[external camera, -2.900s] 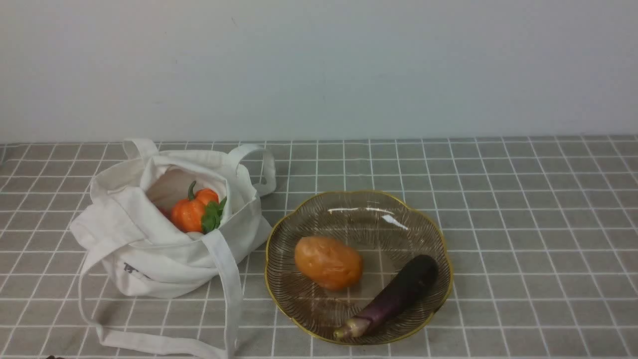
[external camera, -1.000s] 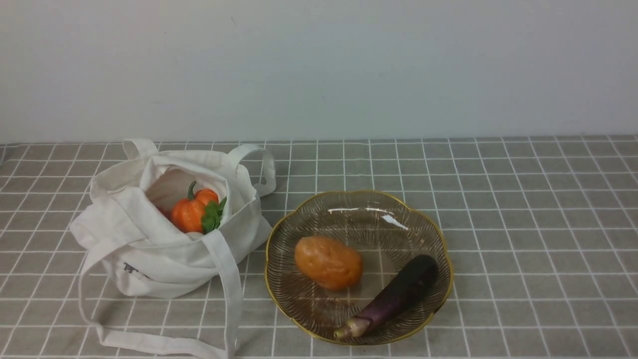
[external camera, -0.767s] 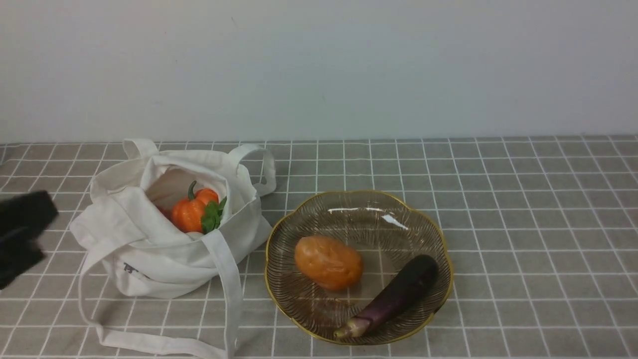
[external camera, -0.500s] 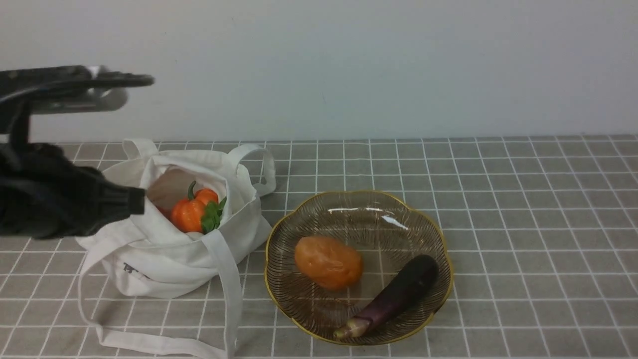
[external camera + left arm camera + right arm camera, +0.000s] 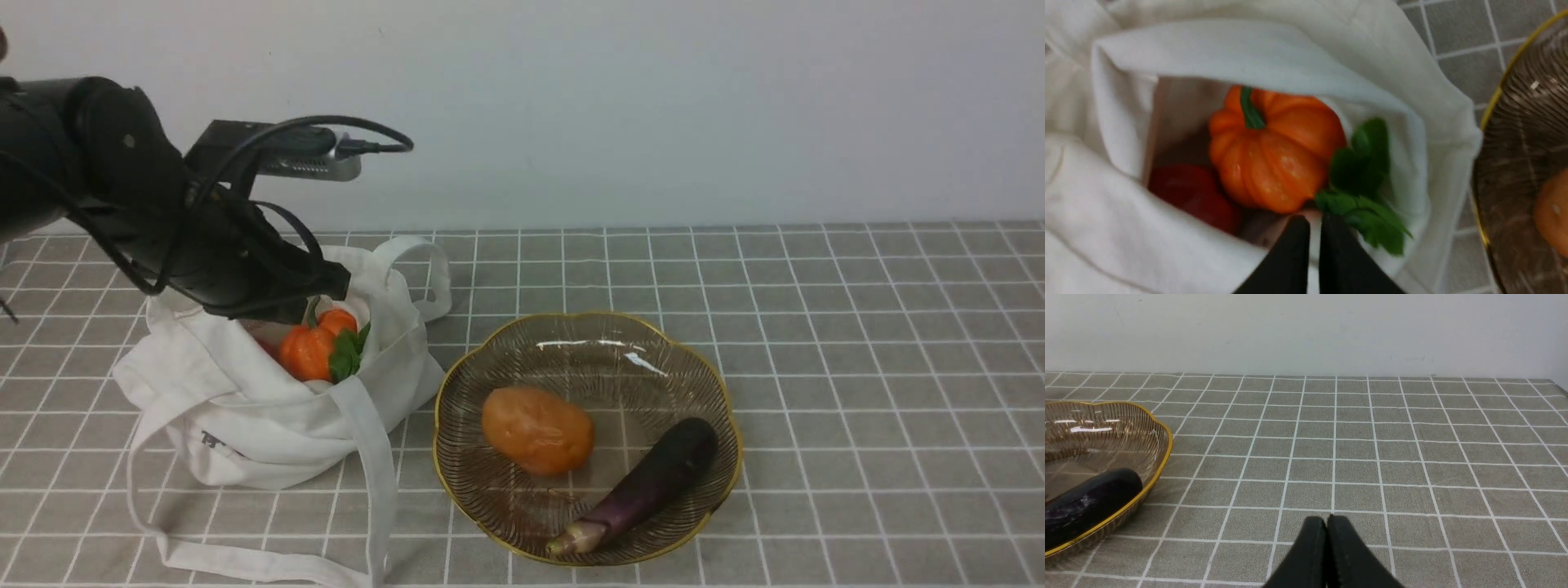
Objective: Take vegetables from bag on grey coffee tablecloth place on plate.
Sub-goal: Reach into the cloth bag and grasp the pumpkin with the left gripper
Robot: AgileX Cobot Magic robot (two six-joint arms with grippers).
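**Change:** the left arm, absent from the front view a second ago, has swept in from the left edge. The left tool (image 5: 329,282) now hangs over the mouth of the bag (image 5: 245,408), in the left half of the frame. Nothing else has shifted.

**Left tool:** in the wrist view its tips are all but closed, with only a thin slit between them. It holds nothing and sits just short of the vegetables.

**Right tool** (image 5: 1327,520)**:** tips pressed together and empty, low over bare grey coffee tablecloth (image 5: 857,367) beside the plate.

**Vegetables in the bag:**
- The pumpkin (image 5: 314,347) lies uppermost in the opening, stem towards the far side.
- The green leafy sprig (image 5: 347,353) touches its plate-side flank.
- A red item (image 5: 1196,196) is half hidden beneath it.

**Plate** (image 5: 445,384)**:** lower centre of the frame, just beside the bag. It already carries a potato (image 5: 536,429) and an aubergine (image 5: 653,482).

**Judgement:** the task is partly done and the third pick is at its approach. The tool must spread wide before dropping over the pumpkin, and the bag's folded lip crowds one side.
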